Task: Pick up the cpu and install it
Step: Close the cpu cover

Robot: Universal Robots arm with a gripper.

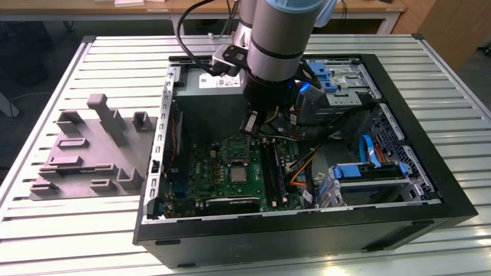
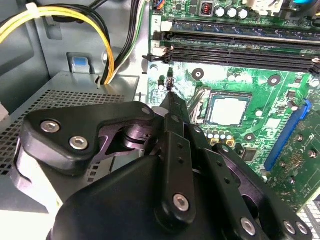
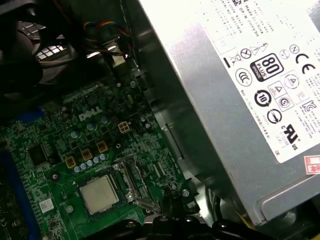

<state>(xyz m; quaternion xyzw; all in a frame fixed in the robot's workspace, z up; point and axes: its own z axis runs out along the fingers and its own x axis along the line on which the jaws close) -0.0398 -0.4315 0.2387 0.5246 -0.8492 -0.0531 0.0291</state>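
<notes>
The cpu [image 1: 236, 172] [image 2: 227, 110] [image 3: 99, 194], a pale silvery square, lies flat in its metal-framed socket on the green motherboard [image 1: 222, 178]. The socket's retaining frame [image 2: 197, 102] stands swung open beside it. My gripper [image 1: 252, 127] [image 2: 170, 95] [image 3: 172, 200] hangs above the board, off to the side of the socket toward the grey power supply. Its fingertips are pressed together with nothing between them. It does not touch the cpu.
The grey power supply [image 3: 240, 75] [image 1: 203, 103] with a white label is close beside the gripper. Yellow and black cables [image 2: 60, 15] run nearby. Memory slots [image 2: 240, 45], a blue slot [image 2: 285, 135], a drive cage [image 1: 368, 172] and the case walls [image 1: 307, 230] surround the board. A grey fixture [image 1: 92, 155] lies outside.
</notes>
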